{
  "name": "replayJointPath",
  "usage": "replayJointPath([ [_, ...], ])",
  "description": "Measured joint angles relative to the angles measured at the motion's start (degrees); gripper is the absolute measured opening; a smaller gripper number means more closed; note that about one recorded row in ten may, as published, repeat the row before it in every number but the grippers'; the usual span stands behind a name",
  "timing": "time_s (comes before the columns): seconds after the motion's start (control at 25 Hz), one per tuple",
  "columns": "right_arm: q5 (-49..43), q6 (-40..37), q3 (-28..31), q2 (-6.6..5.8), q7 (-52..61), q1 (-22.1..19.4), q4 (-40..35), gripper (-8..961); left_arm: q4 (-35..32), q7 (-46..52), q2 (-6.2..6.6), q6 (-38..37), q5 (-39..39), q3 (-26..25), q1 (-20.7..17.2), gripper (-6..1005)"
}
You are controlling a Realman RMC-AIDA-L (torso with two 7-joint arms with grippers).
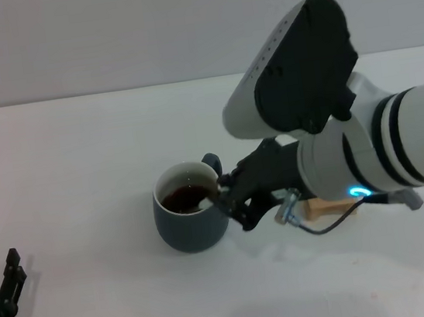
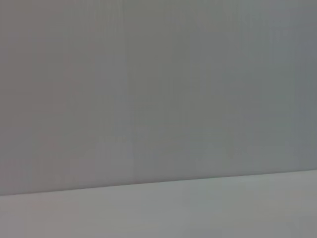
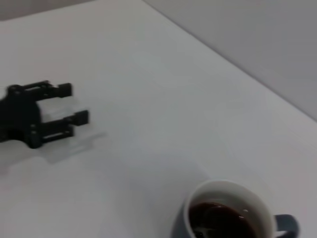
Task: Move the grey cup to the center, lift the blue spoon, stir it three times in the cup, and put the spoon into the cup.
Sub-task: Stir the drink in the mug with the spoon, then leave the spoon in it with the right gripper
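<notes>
1. Grey cup [image 1: 189,207] stands upright near mid-table, handle [image 1: 211,161] pointing away from the robot and a bit right. It holds dark liquid [image 1: 185,199].
2. Blue spoon: only a small whitish piece [image 1: 211,195] shows at the right gripper's fingertips, over the cup's right rim. It's partly hidden by the fingers; no handle shows.
3. Right gripper [image 1: 231,197] is right at the cup's right rim, fingers close together; looks pinched on the spoon, though the contact itself is hidden.
4. Key relation: the cup lies directly left of the right gripper, touching distance. The spoon's visible piece is at the fingertips, above the liquid.
5. Judgement: stirring or release phase; the next move stays within the rim.
6. Tan wooden block [image 1: 324,207] sits behind the right wrist, partly hidden.
7. Left gripper [image 1: 9,283] is parked at the near-left table edge, well apart, fingers wide open, holding nothing.
</notes>
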State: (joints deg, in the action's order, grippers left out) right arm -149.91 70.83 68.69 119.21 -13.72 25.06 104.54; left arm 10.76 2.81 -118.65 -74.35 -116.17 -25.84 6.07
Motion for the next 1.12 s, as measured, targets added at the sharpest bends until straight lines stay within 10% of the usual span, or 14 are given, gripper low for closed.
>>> replayJointPath([
  [1.12, 0.6, -6.2, -1.1, -0.15, -0.5, 5.2, -6.2, 177, 0.1, -0.1, 0.00, -0.4, 0.0, 0.0, -0.5, 685],
])
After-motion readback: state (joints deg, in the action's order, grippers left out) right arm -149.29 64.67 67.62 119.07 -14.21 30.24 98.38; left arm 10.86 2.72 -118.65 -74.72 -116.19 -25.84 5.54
